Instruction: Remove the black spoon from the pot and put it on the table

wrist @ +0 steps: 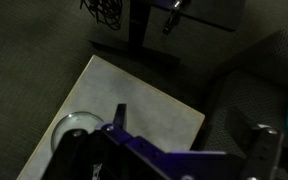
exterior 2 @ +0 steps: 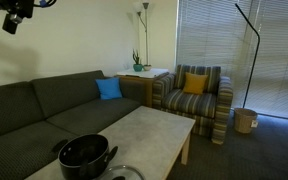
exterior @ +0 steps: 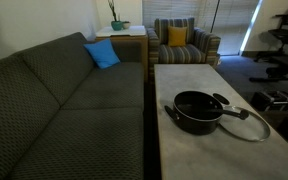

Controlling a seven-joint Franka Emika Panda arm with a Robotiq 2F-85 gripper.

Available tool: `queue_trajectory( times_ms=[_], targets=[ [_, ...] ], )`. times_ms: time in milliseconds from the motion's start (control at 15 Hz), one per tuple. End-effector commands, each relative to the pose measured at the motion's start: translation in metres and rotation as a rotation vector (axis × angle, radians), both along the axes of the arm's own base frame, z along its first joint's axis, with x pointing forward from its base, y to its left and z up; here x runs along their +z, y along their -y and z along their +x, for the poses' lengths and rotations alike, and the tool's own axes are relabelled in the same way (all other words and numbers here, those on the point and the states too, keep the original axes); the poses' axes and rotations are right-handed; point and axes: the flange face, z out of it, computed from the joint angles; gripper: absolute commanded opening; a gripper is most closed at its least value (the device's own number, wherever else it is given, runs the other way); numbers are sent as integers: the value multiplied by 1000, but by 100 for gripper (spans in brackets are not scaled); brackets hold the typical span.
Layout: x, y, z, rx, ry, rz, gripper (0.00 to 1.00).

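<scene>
The black pot (exterior: 196, 112) stands near the front end of the grey table (exterior: 184, 78). It shows in both exterior views (exterior 2: 84, 157) and as a dark shape at the lower left of the wrist view (wrist: 72, 158). The black spoon cannot be made out against the pot's dark inside. My gripper (exterior 2: 14, 20) hangs high above the sofa end of the scene, far from the pot. In the wrist view its two fingers stand wide apart (wrist: 189, 135), open and empty, looking down on the table (wrist: 134, 95).
A glass lid (exterior: 247, 123) with a metal rim lies on the table beside the pot, also in the wrist view (wrist: 74, 124). A dark sofa (exterior: 64, 85) runs along the table. A striped armchair (exterior 2: 194, 95) stands at the far end. Office chairs (exterior: 284, 40) stand beyond.
</scene>
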Motion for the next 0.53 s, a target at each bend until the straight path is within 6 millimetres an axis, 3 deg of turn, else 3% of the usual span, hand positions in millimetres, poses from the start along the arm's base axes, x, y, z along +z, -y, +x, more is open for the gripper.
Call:
queue_trajectory(
  times_ms=[0, 133, 467],
  targets=[
    [1, 0, 0, 0, 0, 0, 100],
    [-3, -7, -2, 57, 5, -41, 100],
    [-31, 5, 20, 236, 8, -108, 100]
  ],
)
